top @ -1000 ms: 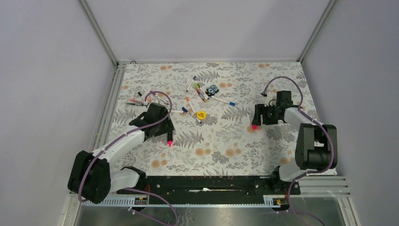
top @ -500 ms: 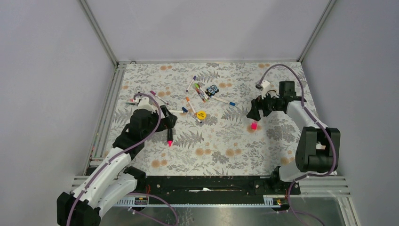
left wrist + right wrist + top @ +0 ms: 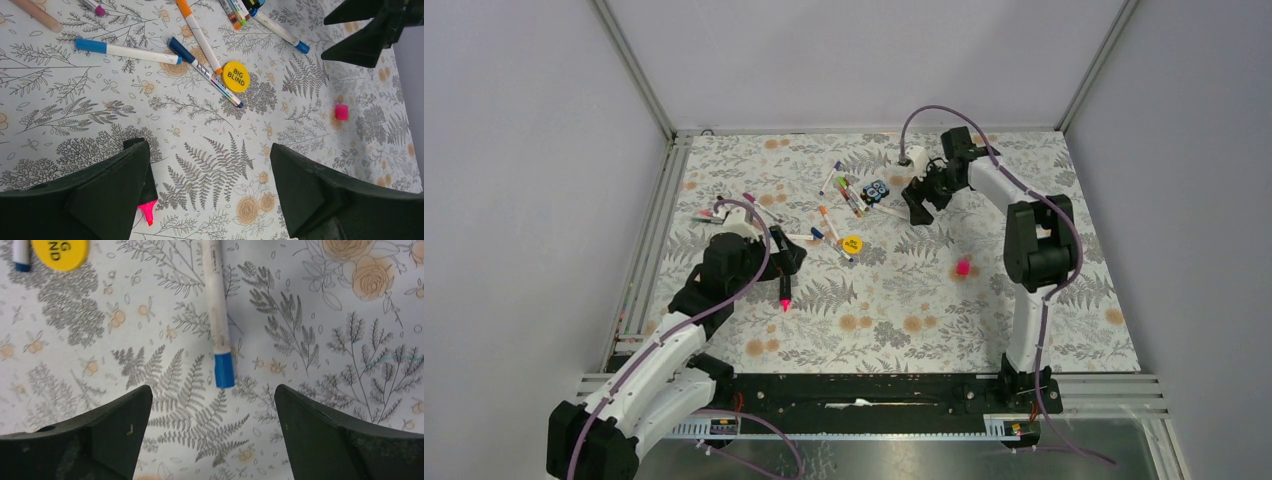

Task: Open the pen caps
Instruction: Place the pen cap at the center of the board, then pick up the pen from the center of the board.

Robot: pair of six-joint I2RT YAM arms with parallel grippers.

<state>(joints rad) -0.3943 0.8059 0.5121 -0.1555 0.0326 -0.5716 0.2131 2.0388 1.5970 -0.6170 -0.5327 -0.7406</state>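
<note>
White cloth, grey ferns, small bright plastics.
The tablecloth is white, printed with grey fern fronds and pale orange roses. At centre frame the round disc is yellow with black lettering. Right of it a cap is hot pink. The highlighter at centre left is black with a neon-pink tip. The pen in the right wrist view is white with a blue cap.

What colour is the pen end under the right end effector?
Blue pen end; right wrist view.
</note>
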